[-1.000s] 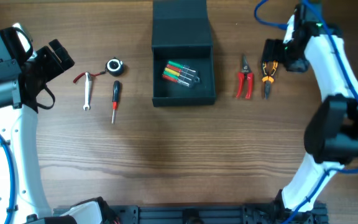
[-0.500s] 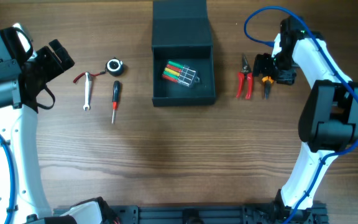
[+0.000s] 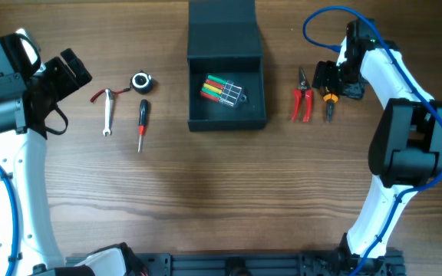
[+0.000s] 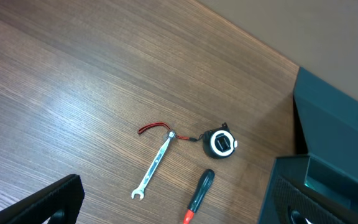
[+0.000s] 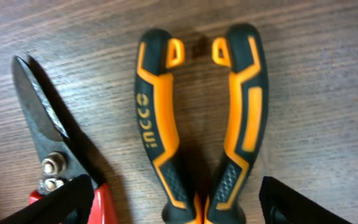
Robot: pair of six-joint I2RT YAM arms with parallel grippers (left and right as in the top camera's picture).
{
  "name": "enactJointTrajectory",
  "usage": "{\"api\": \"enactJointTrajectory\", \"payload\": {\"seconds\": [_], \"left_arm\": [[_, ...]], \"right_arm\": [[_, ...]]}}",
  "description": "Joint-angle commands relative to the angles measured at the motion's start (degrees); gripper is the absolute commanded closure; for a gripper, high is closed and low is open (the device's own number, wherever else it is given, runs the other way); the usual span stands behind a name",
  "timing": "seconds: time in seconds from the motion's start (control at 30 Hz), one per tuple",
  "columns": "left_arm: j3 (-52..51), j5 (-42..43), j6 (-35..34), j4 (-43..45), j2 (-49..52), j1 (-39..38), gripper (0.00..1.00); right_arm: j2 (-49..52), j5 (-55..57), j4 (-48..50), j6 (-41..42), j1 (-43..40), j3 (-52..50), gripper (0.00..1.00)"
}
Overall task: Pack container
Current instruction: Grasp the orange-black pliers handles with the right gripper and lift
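Observation:
The container [image 3: 229, 123] is a dark teal-black box at the back middle, its flap lid [image 3: 222, 31] open toward the back. A pack of coloured screwdrivers [image 3: 222, 90] lies inside. My right gripper [image 3: 330, 80] is open and low over the orange-and-black pliers [image 3: 329, 103]. In the right wrist view its fingers [image 5: 182, 200] straddle the pliers' handles [image 5: 160, 124]. My left gripper [image 3: 71, 73] is open and empty at the far left, raised off the table. In the left wrist view [image 4: 176, 205] it is wide open above the tools, with the container [image 4: 334, 143] at the right.
Red snips [image 3: 301, 100] lie just left of the pliers, also in the right wrist view [image 5: 48, 143]. Left of the box lie a wrench [image 3: 107, 113], a tape measure [image 3: 141, 82] and a black-and-red screwdriver [image 3: 142, 125]. They show in the left wrist view too: wrench [image 4: 154, 165], tape [image 4: 221, 143], screwdriver [image 4: 197, 196].
My right gripper came forward and down from the back right onto the pliers, then held nearly still. The left arm and the tools have not moved.

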Motion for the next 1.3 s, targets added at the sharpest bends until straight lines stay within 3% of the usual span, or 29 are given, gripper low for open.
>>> {"api": "enactJointTrajectory", "payload": {"seconds": [0.0,0.33,1.1,1.27], "left_arm": [[1.29,-0.33,1.33,0.09,0.24,0.33,0.0],[1.29,-0.33,1.33,0.09,0.24,0.33,0.0],[1.29,-0.33,1.33,0.09,0.24,0.33,0.0],[1.29,-0.33,1.33,0.09,0.24,0.33,0.0]], "right_arm": [[0.96,-1.33,0.72,0.37,-0.07,-0.31,0.16],[0.42,-2.8,-1.01,-2.21,-3.3,2.21,0.17],[0.52,0.63,0.09,1.36,-7.13,2.16,0.17],[0.55,0.63,2.45,2.8,-7.06,2.16,0.24]]}}
